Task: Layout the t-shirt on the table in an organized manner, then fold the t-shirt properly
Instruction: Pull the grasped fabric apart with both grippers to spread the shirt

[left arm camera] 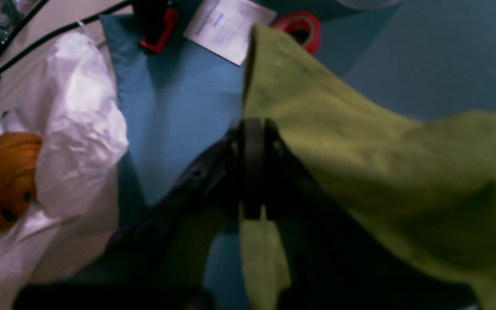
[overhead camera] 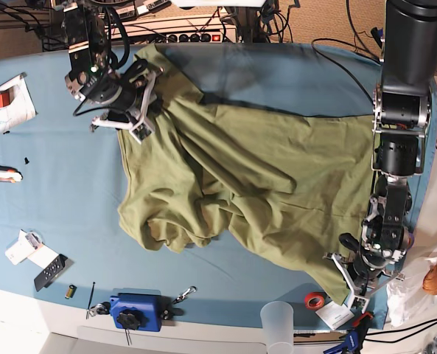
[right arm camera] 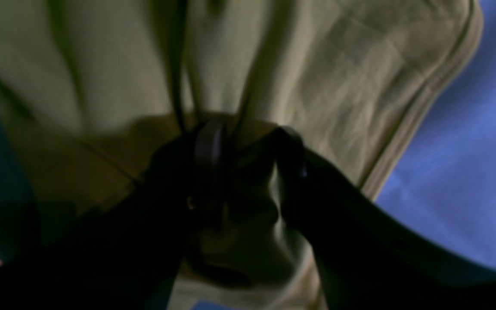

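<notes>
The t-shirt (overhead camera: 240, 177) lies spread but rumpled across the middle of the table (overhead camera: 49, 214), reaching from the far edge toward the near right corner, with folds bunched along its left side. The left gripper (left arm camera: 252, 172) is clenched on a thin edge of the shirt near the near right corner, the cloth lifted off the table there. The right gripper (right arm camera: 248, 146) stands by the far edge with its fingers (right arm camera: 209, 146) partly apart above a bunched fold of the shirt. A red tape roll (overhead camera: 315, 300) lies just beside the left gripper.
</notes>
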Controlling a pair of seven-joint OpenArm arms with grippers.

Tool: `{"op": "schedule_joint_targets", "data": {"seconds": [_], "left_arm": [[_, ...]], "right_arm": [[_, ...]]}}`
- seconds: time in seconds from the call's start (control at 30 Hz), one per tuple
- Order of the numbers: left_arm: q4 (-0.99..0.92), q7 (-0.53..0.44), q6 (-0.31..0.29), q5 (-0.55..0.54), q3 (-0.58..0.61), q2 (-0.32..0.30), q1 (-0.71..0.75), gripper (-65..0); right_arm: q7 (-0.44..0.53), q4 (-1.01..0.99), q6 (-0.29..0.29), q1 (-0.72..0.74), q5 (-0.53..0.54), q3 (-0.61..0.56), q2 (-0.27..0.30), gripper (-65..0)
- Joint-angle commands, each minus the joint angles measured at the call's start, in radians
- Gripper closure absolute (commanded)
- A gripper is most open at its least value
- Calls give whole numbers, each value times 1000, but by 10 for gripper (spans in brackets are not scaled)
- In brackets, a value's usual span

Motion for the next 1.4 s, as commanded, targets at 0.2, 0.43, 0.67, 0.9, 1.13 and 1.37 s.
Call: {"op": "schedule_joint_targets", "data": {"seconds": [0.2, 0.43, 0.67, 0.9, 1.13, 1.37], "left_arm": [[-140, -122, 8, 39, -4, -8, -86, 0], [-202, -203, 3, 49, -4, -11, -89, 0], [-153, -59, 53, -24, -4, -11, -93, -257], [84, 311, 6, -130, -4, -58, -63, -256], [431, 532, -23, -315, -4, -129, 113, -256], [665, 586, 11, -248, -8, -178, 344, -256]], "right_arm": [[-59, 58, 20, -71, -13, -2, 13, -199], [-44, 62, 19, -68, -16, -2, 13, -199], [-34, 62, 19, -35, -16, 1, 13, -199], [5, 62, 19, 35, -14, 80, 13, -199], [26, 62, 19, 103, 18, 202, 13, -199], [21, 62, 19, 121, 59, 249, 13, -199]]}}
